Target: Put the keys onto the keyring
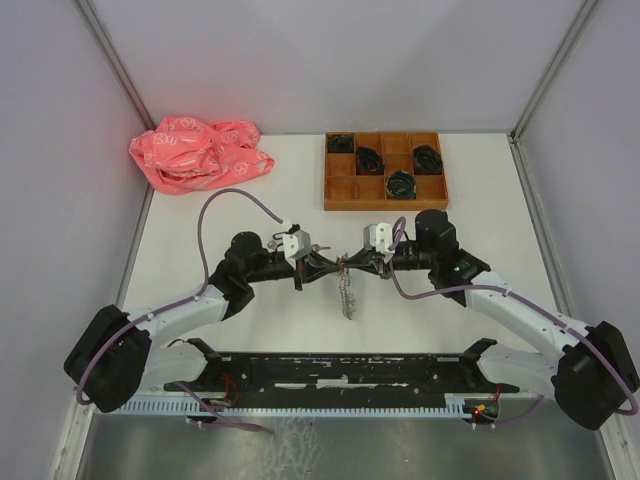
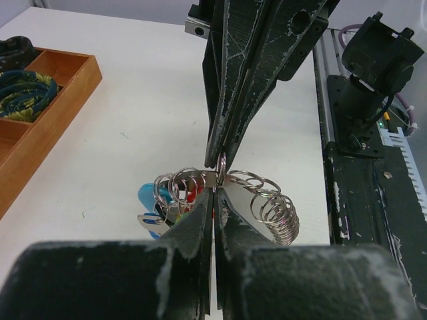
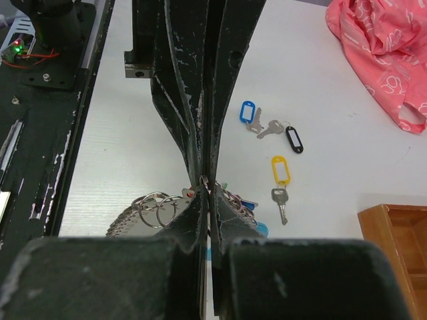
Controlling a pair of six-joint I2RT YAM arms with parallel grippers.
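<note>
Here, the keyring (image 2: 270, 210), a hoop strung with many silvery rings and a few coloured tags, is held between the two hands over the middle of the counter (image 1: 300, 330). Its strung pieces hang below the grip. The left hand (image 2: 213, 203) and the right hand (image 2: 221, 159) meet tip to tip, each with its fingers pressed together, pinching the hoop's wire from opposite sides.

In the right wrist view, three loose keys lie on the counter near the hands. The blue-tagged key (image 3: 248, 112) and the black-tagged key (image 3: 293, 139) lie close together. The yellow-tagged key (image 3: 280, 170) lies apart from them.

Farther back stands a wooden compartment tray (image 1: 384, 205) holding black coiled bundles (image 1: 401, 183). A crumpled pink cloth (image 1: 200, 152) lies at the back left.
</note>
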